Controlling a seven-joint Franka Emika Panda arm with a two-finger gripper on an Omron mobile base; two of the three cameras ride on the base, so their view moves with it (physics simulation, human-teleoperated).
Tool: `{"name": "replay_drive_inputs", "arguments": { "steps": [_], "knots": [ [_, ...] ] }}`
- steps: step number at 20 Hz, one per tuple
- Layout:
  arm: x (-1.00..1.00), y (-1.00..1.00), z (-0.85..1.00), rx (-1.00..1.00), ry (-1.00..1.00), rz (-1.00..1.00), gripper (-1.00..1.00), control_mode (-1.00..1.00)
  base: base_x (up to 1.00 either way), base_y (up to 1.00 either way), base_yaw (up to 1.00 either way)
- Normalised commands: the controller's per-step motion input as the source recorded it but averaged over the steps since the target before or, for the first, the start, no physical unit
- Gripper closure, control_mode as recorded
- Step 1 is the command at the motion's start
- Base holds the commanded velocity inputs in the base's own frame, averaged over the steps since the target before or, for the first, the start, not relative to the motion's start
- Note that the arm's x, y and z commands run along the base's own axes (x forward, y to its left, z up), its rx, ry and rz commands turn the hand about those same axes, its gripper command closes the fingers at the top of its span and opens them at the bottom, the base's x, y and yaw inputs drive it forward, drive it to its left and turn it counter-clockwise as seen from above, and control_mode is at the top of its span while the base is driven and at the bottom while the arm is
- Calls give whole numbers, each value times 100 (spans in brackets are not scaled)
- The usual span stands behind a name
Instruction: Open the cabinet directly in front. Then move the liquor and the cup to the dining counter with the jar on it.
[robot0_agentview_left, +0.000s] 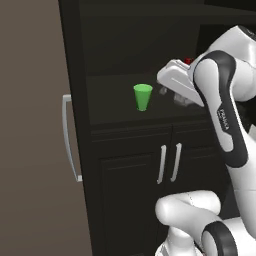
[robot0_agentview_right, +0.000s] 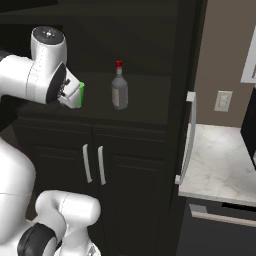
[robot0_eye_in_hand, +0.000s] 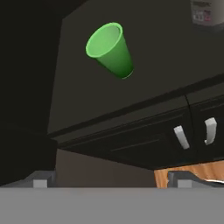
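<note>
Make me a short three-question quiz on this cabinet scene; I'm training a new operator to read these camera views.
1. True or false: the cabinet stands open, with the cup and the liquor on its shelf.
2. Which stands farther right in the right base view: A) the cup, B) the liquor?
3. Fill in: the pincer is ____ and holds nothing.

Key:
1. True; both doors are swung out, and both things stand upright on the dark shelf.
2. B; the bottle is to the right of the cup, apart from it.
3. Open; in the hand view both tips sit wide apart with the cup ahead, untouched.
</note>
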Motion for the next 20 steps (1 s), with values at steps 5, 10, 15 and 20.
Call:
{"name": "replay_drive_inputs", "arguments": {
  "steps": [5, 10, 15, 20],
  "knots": [
    [48, -29, 0, 0, -6, 0, -100, -100, 0, 0, 0],
    [70, -15, 0, 0, -1, 0, -100, -100, 0, 0, 0],
    [69, 0, 0, 0, 0, 0, -100, -100, 0, 0, 0],
    [62, 0, -1, 0, 0, 0, -100, -100, 0, 0, 0]
  ]
}}
